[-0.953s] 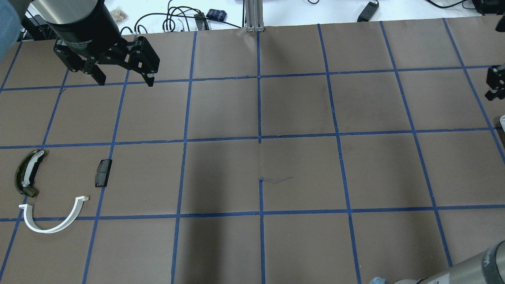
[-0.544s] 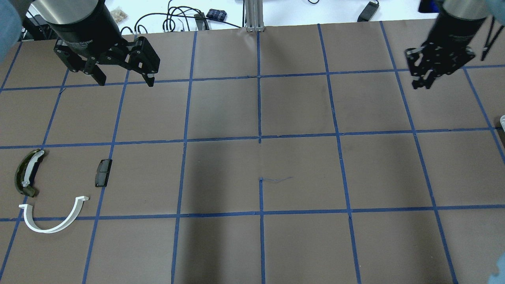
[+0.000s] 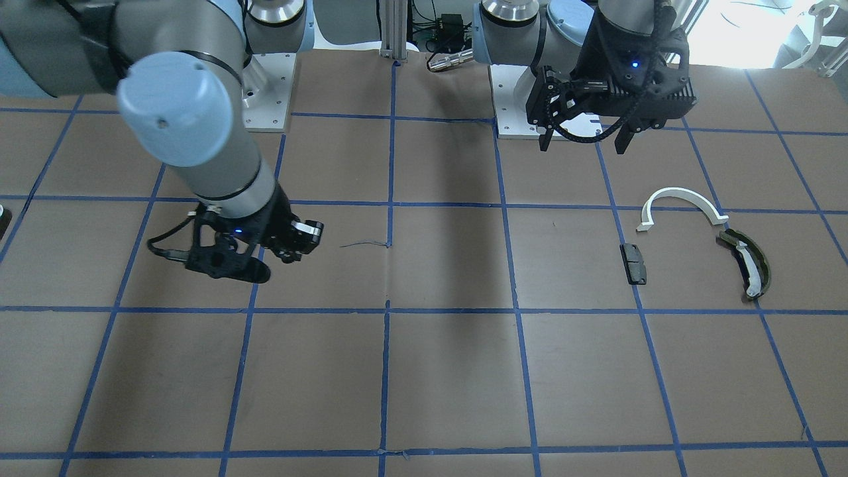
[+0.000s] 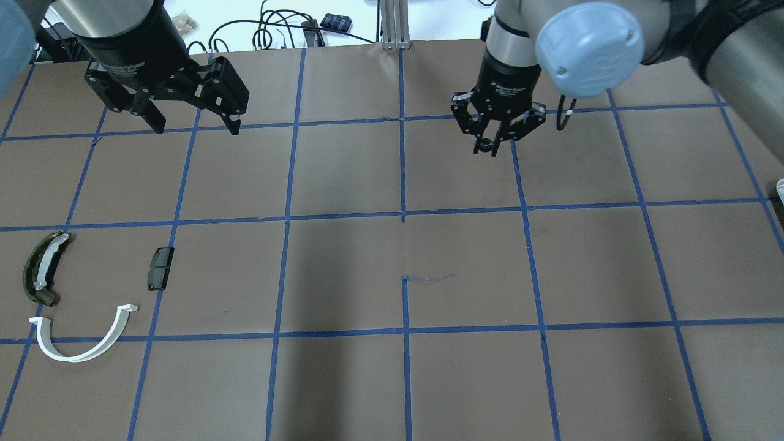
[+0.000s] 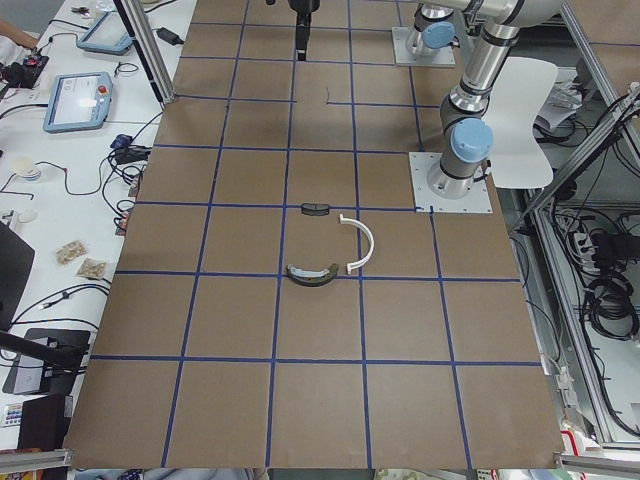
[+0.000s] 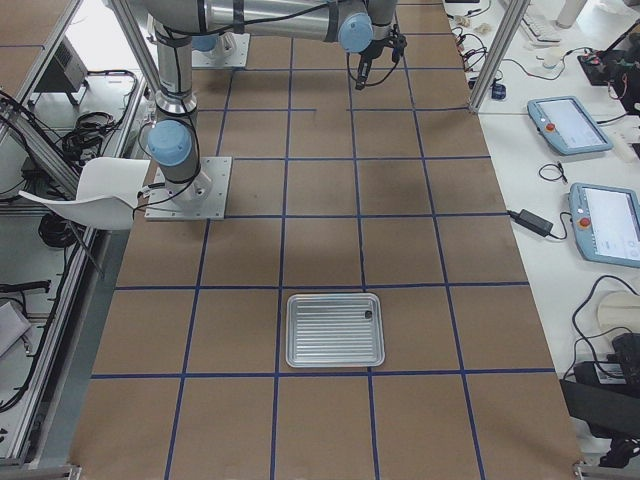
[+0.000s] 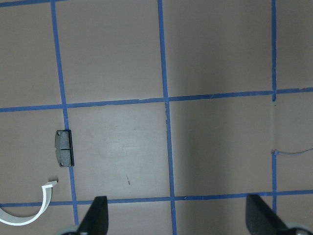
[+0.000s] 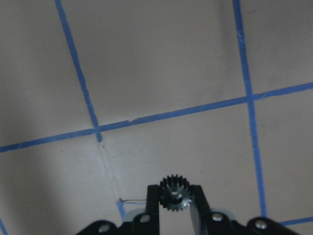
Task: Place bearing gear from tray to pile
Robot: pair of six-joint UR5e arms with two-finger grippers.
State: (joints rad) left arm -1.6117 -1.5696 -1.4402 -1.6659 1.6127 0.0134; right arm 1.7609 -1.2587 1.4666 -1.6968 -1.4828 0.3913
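Right jaws: narrow, clamped on the bearing gear (image 8: 176, 194), held above the desk (image 4: 343, 171), well apart from the pile (image 4: 160, 268), out to its right as the robot has it. Left jaws: wide, empty, nearer the pile.

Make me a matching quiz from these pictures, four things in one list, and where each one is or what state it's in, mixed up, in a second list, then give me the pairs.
Things:
1. gear
2. tray
3. white half-ring
4. left gripper

Places or states:
A. open, holding nothing
B. pinched in the right gripper
C. flat on the table near the black block
D. on the table at the robot's right end, away from both arms

Pairs: 1-B, 2-D, 3-C, 4-A
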